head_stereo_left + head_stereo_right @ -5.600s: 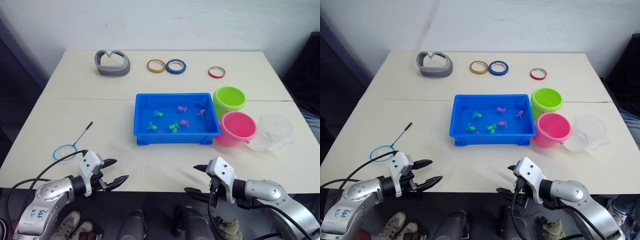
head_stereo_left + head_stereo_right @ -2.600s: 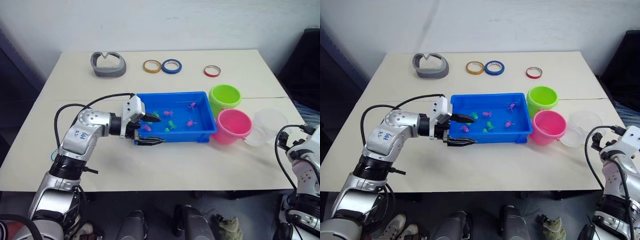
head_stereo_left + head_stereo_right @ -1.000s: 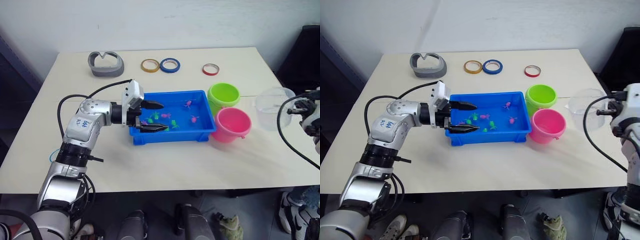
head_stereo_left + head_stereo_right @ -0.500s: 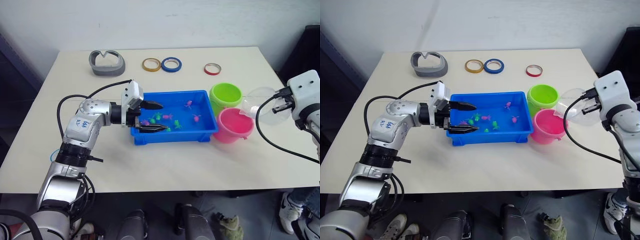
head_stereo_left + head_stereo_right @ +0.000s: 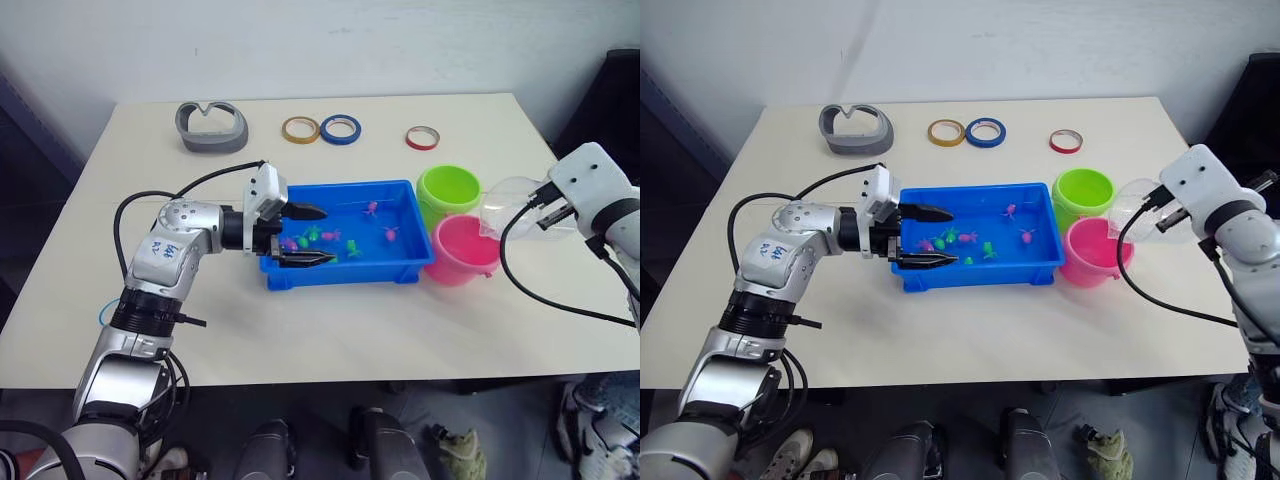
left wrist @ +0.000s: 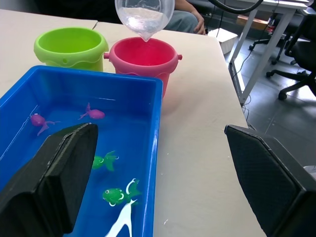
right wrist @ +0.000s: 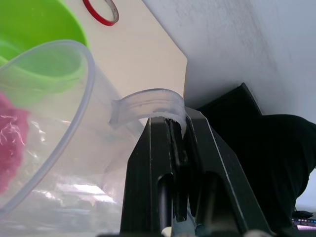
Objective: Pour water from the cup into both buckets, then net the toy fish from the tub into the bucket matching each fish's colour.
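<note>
My right gripper is shut on the handle of the clear cup. The cup is tilted with its pour lip just above the pink bucket, and water sits near the lip. The green bucket stands right behind the pink one. My left gripper is open at the left end of the blue tub, one finger over the water and one by the front rim. Several pink and green toy fish float in the tub. A sliver of the net's blue hoop peeks out beside my left arm.
At the back of the table lie a grey curved object and three tape rings: yellow, blue and red. The table's right edge runs well to the right of the buckets.
My right arm has lifted the cup off the table and tipped it over the pink bucket. The left gripper has moved, still open, to the tub.
</note>
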Available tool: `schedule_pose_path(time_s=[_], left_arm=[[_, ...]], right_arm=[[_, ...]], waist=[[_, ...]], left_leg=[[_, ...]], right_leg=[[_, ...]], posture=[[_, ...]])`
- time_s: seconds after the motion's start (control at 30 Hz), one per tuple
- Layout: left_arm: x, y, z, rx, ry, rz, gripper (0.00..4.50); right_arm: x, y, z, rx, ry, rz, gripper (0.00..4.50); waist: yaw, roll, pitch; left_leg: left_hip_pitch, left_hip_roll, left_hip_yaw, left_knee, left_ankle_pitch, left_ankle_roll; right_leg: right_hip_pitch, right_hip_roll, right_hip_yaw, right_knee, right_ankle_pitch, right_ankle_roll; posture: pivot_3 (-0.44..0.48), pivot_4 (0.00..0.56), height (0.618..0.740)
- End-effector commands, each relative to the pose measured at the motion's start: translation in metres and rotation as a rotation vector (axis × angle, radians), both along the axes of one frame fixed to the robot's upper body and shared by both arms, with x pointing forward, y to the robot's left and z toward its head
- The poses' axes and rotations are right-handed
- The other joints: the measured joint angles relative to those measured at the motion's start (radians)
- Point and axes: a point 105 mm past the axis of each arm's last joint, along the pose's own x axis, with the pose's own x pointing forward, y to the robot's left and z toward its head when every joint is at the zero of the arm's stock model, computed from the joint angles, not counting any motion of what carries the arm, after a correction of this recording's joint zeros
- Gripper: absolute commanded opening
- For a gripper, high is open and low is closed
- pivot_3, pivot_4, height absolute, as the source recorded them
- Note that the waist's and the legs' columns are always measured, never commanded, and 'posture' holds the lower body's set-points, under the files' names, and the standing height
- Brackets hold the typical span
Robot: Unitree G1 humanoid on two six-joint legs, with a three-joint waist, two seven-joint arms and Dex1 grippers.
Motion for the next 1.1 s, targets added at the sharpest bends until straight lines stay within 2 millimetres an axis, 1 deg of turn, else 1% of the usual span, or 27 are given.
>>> schedule_pose_path(time_s=[0.03, 0.47, 1.1], left_arm=[[-0.0037, 0.0002, 0.0097, -0.020, -0.046, -0.015, 4.50], [-0.0043, 0.0003, 0.0071, -0.021, -0.044, -0.014, 4.50], [-0.0047, 0.0015, 0.0062, -0.021, -0.049, -0.012, 4.50]], right_arm=[[-0.0042, 0.0046, 0.0288, -0.103, -0.087, 0.015, 0.05], [-0.0033, 0.0046, 0.0251, -0.174, -0.078, 0.018, 0.05], [-0.0028, 0.0095, 0.0270, -0.185, -0.083, 0.030, 0.05]], waist=[[0.000, 0.000, 0.000], [0.000, 0.000, 0.000], [-0.001, 0.000, 0.000]], left_leg=[[0.000, 0.000, 0.000, 0.000, 0.000, 0.000], [0.000, 0.000, 0.000, 0.002, 0.000, 0.000], [0.000, 0.000, 0.000, 0.007, 0.000, 0.001]], right_leg=[[0.000, 0.000, 0.000, 0.000, 0.000, 0.000], [0.000, 0.000, 0.000, 0.002, 0.000, 0.000], [0.000, 0.000, 0.000, 0.004, 0.000, 0.000]], posture=[[0.000, 0.150, 0.713], [0.000, 0.150, 0.713], [0.000, 0.150, 0.713]])
